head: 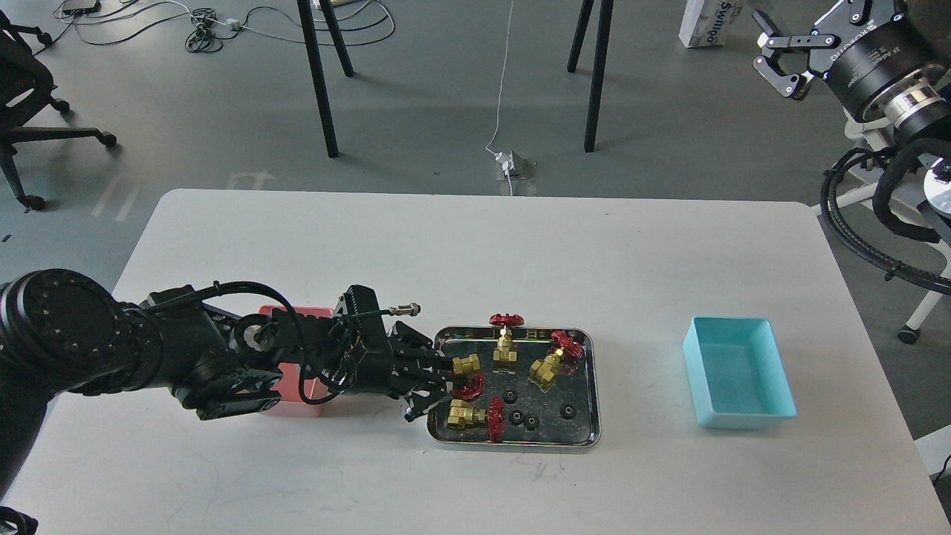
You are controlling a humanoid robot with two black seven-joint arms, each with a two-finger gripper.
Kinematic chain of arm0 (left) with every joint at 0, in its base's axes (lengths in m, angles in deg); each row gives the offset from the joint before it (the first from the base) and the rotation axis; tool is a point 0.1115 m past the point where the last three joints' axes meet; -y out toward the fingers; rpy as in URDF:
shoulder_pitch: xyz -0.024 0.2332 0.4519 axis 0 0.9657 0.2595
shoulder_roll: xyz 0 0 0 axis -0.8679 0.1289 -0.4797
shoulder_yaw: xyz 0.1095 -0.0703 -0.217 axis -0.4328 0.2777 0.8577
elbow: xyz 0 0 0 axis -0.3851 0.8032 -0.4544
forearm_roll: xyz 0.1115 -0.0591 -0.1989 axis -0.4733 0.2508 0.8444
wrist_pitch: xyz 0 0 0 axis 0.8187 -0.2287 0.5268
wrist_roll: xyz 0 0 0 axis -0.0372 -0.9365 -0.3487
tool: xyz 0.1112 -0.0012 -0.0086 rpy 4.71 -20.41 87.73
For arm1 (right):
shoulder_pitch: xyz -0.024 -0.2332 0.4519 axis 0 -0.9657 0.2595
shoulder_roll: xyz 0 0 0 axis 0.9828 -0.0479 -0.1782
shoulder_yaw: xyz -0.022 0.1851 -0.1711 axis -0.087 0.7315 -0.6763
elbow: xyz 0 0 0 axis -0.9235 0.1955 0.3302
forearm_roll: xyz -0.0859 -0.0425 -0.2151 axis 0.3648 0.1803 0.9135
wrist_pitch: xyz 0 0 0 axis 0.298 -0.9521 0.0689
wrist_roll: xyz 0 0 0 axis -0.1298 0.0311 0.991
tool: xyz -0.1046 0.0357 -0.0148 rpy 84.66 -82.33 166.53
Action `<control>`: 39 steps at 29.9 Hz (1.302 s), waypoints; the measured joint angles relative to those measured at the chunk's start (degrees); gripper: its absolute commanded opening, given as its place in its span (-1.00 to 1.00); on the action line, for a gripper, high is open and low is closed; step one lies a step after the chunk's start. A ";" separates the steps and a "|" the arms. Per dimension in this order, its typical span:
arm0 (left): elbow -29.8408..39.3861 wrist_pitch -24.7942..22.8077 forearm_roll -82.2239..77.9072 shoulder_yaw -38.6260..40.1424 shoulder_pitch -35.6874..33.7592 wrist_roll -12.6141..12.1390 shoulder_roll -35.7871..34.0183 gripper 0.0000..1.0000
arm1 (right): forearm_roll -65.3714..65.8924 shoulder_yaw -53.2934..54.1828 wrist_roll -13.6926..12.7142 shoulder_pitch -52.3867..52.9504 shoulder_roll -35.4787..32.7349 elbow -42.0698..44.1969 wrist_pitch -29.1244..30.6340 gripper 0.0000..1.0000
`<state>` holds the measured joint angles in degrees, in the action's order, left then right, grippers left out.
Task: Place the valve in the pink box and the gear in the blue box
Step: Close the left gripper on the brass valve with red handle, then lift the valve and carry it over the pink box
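Several brass valves with red handwheels lie in a steel tray (587, 440): one at its left end (466, 365), one at the back (507, 349), one at the right (548, 368), one at the front left (465, 414). Several tiny black gears (532, 422) lie at the tray's front. My left gripper (448, 377) reaches over the tray's left rim, its fingers closed on the left valve, which rests low in the tray. The pink box (297, 312) is mostly hidden behind my left arm. The blue box (739, 371) stands empty at the right. My right gripper (779, 53) is open and empty, high at the far right.
A white table (475, 253) bears everything. Beyond it are black table legs (319, 74), a cable and power block (513, 165) on the floor, and an office chair (30, 111) at the left. My right arm's hoses (877, 215) hang by the table's right edge.
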<state>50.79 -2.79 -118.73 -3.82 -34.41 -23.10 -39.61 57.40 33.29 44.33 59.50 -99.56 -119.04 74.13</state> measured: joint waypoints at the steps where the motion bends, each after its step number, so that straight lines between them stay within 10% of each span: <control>1: 0.00 0.00 -0.07 0.02 0.00 0.00 -0.03 -0.71 | 0.00 0.00 0.00 -0.06 0.03 0.00 0.00 1.00; 39: 8.06 0.01 -0.29 7.30 -0.70 -0.01 -6.92 -0.71 | 0.00 0.05 1.05 -2.44 0.50 -0.79 0.09 1.00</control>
<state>58.85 -2.78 -119.02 3.49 -35.11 -23.10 -46.53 57.40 33.34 45.39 57.06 -99.06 -119.82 74.23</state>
